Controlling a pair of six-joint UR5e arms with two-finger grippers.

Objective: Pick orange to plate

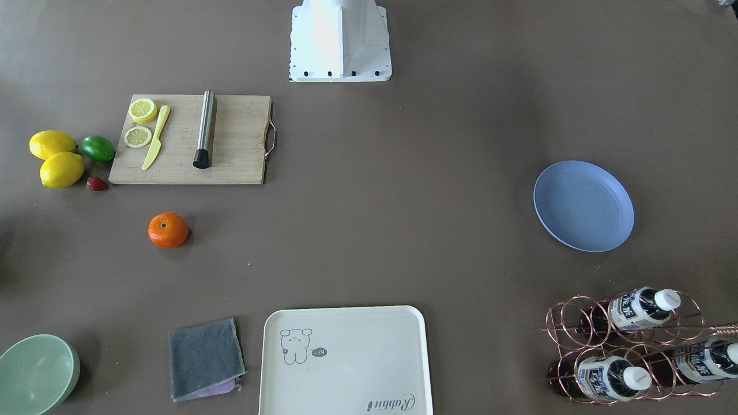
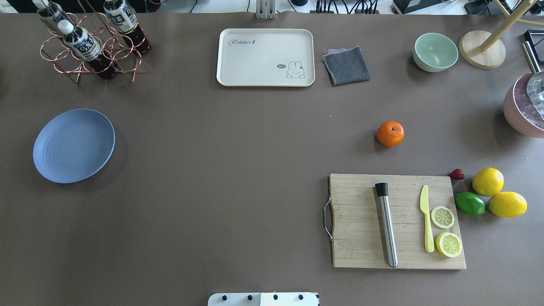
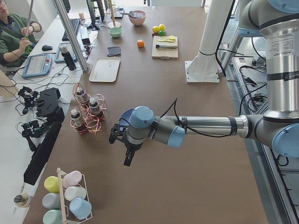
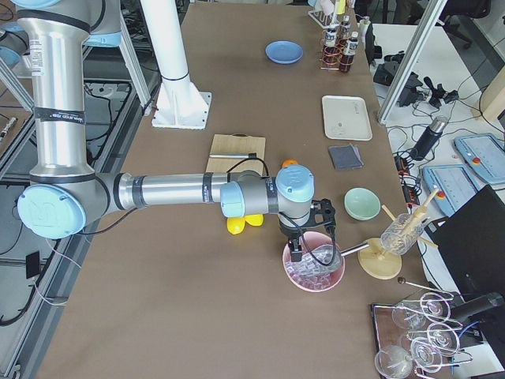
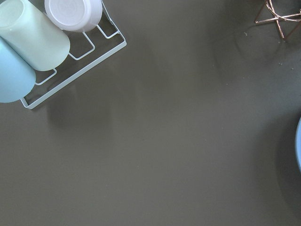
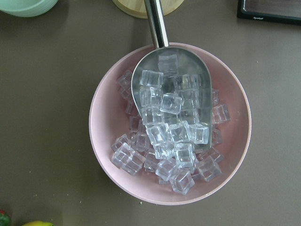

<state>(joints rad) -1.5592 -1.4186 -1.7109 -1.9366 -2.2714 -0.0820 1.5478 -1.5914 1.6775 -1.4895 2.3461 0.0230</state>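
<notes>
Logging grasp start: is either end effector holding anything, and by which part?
The orange lies free on the table. The left end effector and right end effector are both open, so neither is holding anything.

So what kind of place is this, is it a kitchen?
Probably a robot lab dressed up like a kitchen, not a real one. A big robot arm reaches over the table, a person sits by screens beside it, and the cutting board and orange look like practice things.

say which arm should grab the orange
Right, likely. The orange lies on the robot's right side, nearer the right gripper over the ice bowl; the left gripper is by the plate.
</notes>
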